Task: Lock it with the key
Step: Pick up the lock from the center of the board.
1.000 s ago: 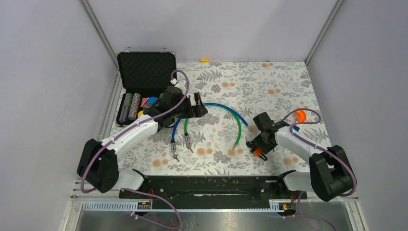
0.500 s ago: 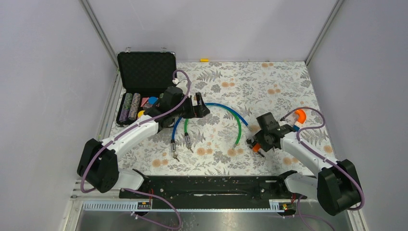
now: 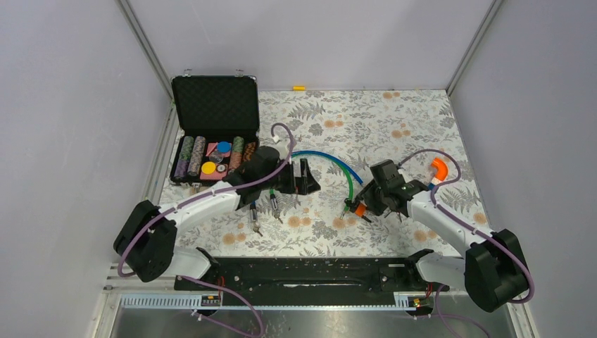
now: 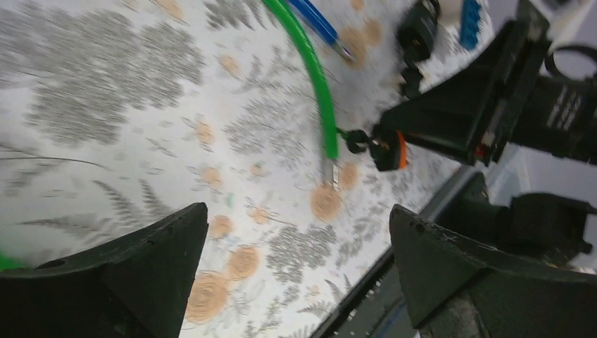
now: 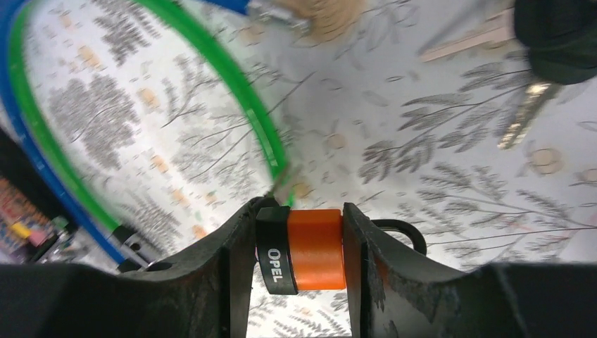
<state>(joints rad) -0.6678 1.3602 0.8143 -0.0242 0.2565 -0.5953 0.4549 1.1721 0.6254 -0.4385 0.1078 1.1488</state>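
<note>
Between R gripper (image 5: 299, 227) jaws: orange lock body (image 5: 315, 248), clamped. Green cable (image 5: 239, 91) tip just ahead of jaws. Key (image 5: 524, 116) ahead-right, blade slanting back toward them; R arm nearer. L gripper (image 4: 296, 211) wide, empty.

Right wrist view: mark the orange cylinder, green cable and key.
orange cylinder (image 5: 315, 248), right wrist view, orange band.
green cable (image 5: 246, 98), right wrist view, mid-curve.
key (image 5: 524, 116), right wrist view, silver blade.

A robotics lab cell: grey panel walls (image 3: 317, 42), aluminium frame posts (image 3: 144, 46), black arm-mounting rail (image 3: 303, 271).
</note>
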